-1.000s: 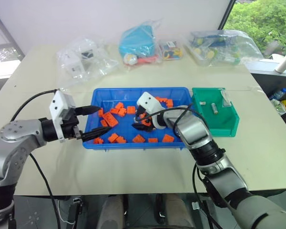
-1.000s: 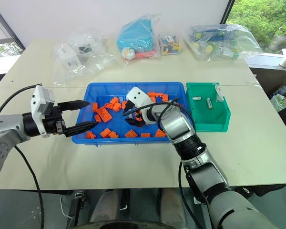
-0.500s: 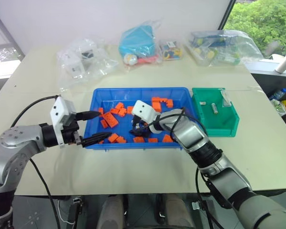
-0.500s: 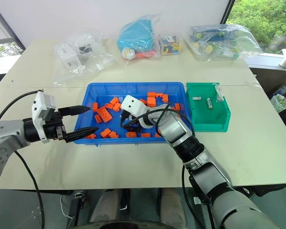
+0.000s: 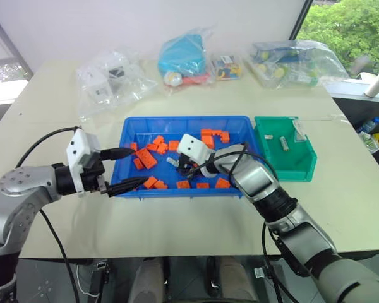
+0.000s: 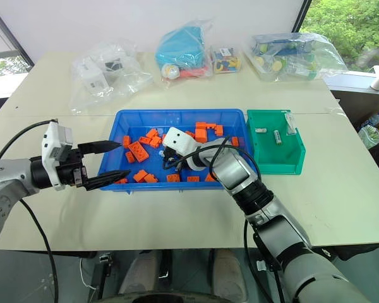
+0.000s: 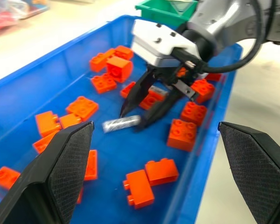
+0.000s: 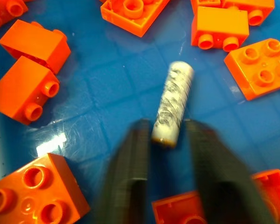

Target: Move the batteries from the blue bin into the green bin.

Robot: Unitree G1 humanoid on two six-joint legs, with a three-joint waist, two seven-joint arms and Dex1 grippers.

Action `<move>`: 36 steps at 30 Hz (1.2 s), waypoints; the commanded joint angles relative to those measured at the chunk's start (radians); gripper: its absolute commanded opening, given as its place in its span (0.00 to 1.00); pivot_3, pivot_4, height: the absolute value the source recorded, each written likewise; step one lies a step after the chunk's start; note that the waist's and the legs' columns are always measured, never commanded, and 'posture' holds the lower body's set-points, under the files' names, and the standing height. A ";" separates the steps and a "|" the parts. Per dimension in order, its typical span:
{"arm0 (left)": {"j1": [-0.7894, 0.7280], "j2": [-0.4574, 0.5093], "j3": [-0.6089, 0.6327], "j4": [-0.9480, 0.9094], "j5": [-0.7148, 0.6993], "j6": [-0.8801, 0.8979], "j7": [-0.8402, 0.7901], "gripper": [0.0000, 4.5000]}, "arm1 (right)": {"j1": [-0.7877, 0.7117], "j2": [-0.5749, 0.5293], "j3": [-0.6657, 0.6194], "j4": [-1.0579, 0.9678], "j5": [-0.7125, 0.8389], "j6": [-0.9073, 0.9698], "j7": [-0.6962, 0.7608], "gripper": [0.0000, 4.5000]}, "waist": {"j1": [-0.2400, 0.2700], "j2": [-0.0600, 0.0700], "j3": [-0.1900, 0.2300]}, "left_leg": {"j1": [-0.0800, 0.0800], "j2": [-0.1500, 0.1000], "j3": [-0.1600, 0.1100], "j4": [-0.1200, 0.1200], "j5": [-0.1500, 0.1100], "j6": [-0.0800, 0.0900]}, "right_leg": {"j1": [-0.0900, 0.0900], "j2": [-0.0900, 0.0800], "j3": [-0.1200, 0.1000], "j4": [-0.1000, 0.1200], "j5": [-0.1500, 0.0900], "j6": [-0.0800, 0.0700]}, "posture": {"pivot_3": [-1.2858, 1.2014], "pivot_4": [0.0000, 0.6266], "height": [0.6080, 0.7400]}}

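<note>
The blue bin point(image 5: 177, 118) lies at the table's middle, strewn with orange bricks point(image 5: 146, 159). My right gripper point(image 5: 180, 165) reaches down into its centre, shut on the near end of a silver-grey battery point(image 8: 172, 102) that lies flat on the bin floor point(image 7: 121, 124); the rest of the cylinder sticks out past the fingers point(image 8: 135, 154). Just right of the blue bin stands the green bin point(image 5: 303, 165), holding two batteries point(image 5: 283, 144). My left gripper point(image 5: 127, 167) is open and holds nothing. It hovers level over the blue bin's front left corner.
Orange bricks point(image 8: 221, 21) crowd close around the held battery. Clear plastic bags of toys point(image 5: 110, 79) and boxes point(image 5: 290, 60) line the table's far side. A white cylinder point(image 5: 378, 82) stands on the sill at the far right.
My right gripper's fingers were open over the bricks; they have sunk a little and shut on a battery. The left gripper has stayed put, still open.
</note>
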State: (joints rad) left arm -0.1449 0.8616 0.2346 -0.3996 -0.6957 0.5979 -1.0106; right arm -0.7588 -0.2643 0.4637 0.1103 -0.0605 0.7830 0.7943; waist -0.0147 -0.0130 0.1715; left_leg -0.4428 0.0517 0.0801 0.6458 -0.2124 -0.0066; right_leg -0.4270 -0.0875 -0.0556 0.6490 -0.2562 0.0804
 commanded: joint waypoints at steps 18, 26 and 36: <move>-0.140 -0.017 -0.123 0.083 0.053 -0.104 -0.155 1.00 | 0.133 -0.571 -0.553 -0.307 0.162 0.294 -0.002 0.00 | 0.012 0.001 0.002 | -0.001 0.000 0.001 -0.001 -0.001 0.001 | -0.001 0.000 0.000 -0.003 -0.002 -0.003 | 0.52 0.24 0.97; -0.232 -0.062 -0.190 0.159 0.089 -0.141 -0.193 1.00 | 0.281 -0.615 -0.619 -0.349 0.177 0.268 -0.079 0.61 | 0.005 0.001 0.002 | -0.001 0.000 0.001 0.001 -0.001 0.001 | -0.001 0.000 0.001 -0.002 -0.002 -0.002 | 0.52 0.24 0.97; -0.261 -0.089 -0.220 0.167 0.104 -0.154 -0.211 1.00 | 0.148 -0.428 -0.477 -0.517 0.367 0.367 -0.064 0.72 | 0.001 0.001 0.002 | -0.001 0.000 0.000 0.001 -0.001 0.002 | -0.001 0.001 0.001 -0.002 0.000 0.001 | 0.52 0.24 0.97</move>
State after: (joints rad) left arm -0.3900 0.7740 0.0135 -0.2257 -0.5970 0.4636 -1.2181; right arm -0.6025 -0.7165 -0.0678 -0.3616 0.2680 1.1284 0.7327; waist -0.0140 -0.0123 0.1733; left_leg -0.4441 0.0521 0.0798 0.6464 -0.2131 -0.0051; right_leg -0.4278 -0.0863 -0.0550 0.6471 -0.2563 0.0812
